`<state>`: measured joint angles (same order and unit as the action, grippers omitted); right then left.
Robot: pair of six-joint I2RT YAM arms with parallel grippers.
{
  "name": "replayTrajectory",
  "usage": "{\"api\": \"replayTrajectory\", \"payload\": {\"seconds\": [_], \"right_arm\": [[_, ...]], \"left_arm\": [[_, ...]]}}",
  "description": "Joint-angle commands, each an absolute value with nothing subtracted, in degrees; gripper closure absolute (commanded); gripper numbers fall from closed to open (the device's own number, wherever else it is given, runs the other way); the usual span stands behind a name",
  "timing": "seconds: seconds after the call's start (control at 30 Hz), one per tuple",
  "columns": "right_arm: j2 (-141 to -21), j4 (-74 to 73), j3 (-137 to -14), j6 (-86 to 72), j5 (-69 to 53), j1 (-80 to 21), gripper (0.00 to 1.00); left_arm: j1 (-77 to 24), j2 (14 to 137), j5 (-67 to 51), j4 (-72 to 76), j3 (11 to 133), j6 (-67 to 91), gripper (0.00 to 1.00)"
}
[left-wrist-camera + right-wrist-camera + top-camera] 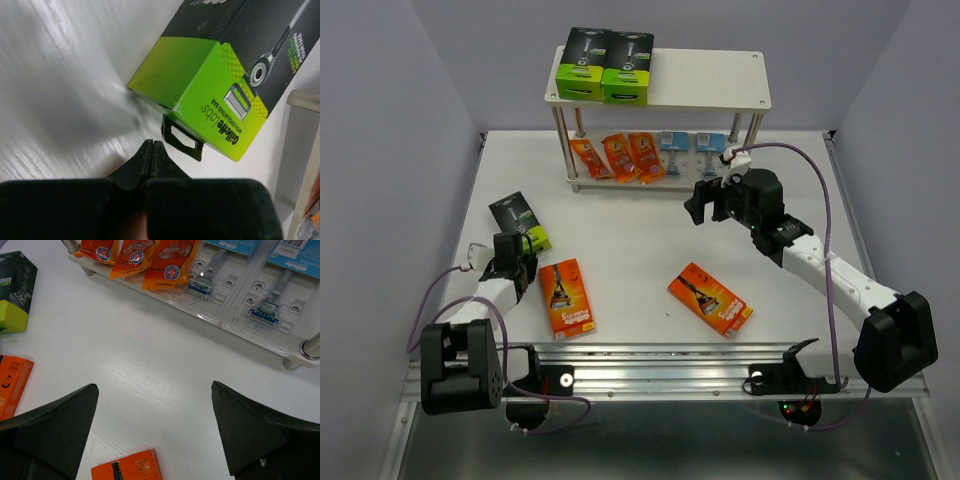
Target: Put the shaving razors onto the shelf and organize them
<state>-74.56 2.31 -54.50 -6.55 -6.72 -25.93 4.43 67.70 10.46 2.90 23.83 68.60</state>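
The shelf (710, 95) stands at the back. Two black-and-lime boxes (603, 65) sit on its top board. Three orange foil packets (620, 156) and two clear-blue blister packs (690, 142) lie on its lower board; they also show in the right wrist view (132, 252) (240, 285). A third black-and-lime box (521, 220) (220, 75) lies on the table at the left. My left gripper (524, 247) (152, 145) is shut and empty just short of it. Two flat orange boxes (567, 296) (710, 299) lie on the table. My right gripper (705, 203) (155, 395) is open and empty, above the table before the shelf.
Purple cables loop from both arms. The metal rail (660, 360) with the arm bases runs along the near edge. Grey walls close in the table on both sides.
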Motion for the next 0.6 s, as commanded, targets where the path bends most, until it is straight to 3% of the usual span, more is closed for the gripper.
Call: {"api": "replayTrajectory", "payload": {"seconds": [0.0, 0.27, 0.57], "right_arm": [[-72.78, 1.85, -55.02, -2.91, -10.45, -26.45, 0.00], [-73.03, 3.16, -53.26, 11.15, -0.28, -41.47, 0.00], [-80.40, 8.42, -55.72, 24.16, -3.16, -50.53, 0.00]], "left_arm": [[4.83, 66.89, 10.73, 4.31, 26.46, 68.12, 1.00], [4.75, 56.10, 3.70, 0.54, 25.75, 66.27, 1.00], [4.83, 44.39, -6.67, -7.01, 27.06, 62.76, 1.00]]}}
